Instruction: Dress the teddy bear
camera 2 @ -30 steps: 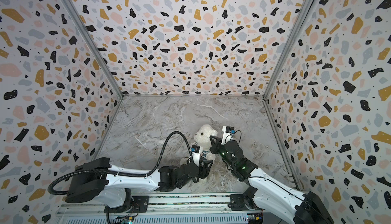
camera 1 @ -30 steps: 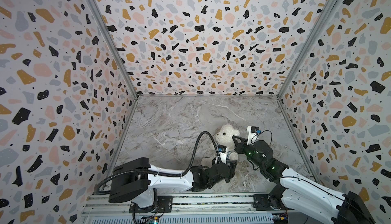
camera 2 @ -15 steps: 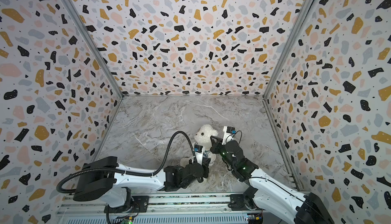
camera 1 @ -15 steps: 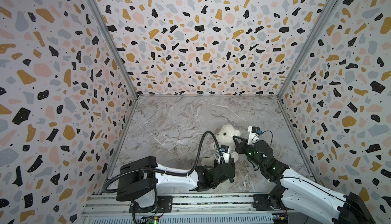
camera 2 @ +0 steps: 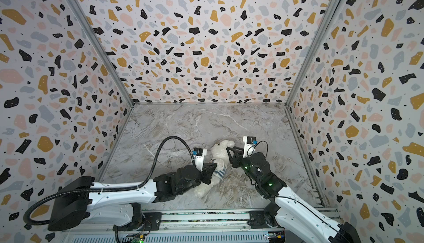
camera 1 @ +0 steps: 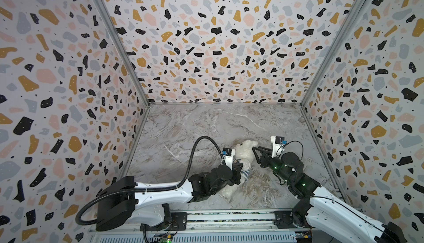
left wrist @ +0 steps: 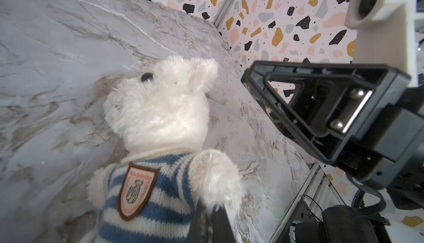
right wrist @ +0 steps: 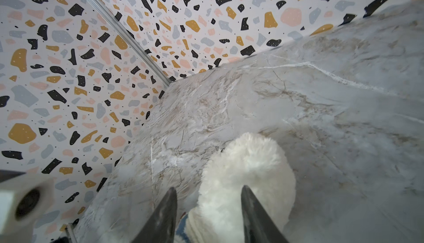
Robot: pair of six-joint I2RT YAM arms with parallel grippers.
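Left gripper (left wrist: pixel 207 209) is pinched shut on a paw of the teddy bear (camera 1: pixel 244 150). Right gripper (right wrist: pixel 208 187), closed a second ago, now stands parted astride its head. The bear lies near-centre on the marble table (camera 1: pixel 195 124), head far, legs near-left. Its striped shirt (left wrist: pixel 165 198) carries a shield badge (left wrist: pixel 135 191) (lettering unreadable).

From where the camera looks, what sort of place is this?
Most likely a robot test booth: speckled walls close in a marble-look table, two robot arms sit on a rail at its front, and a teddy bear lies between them.
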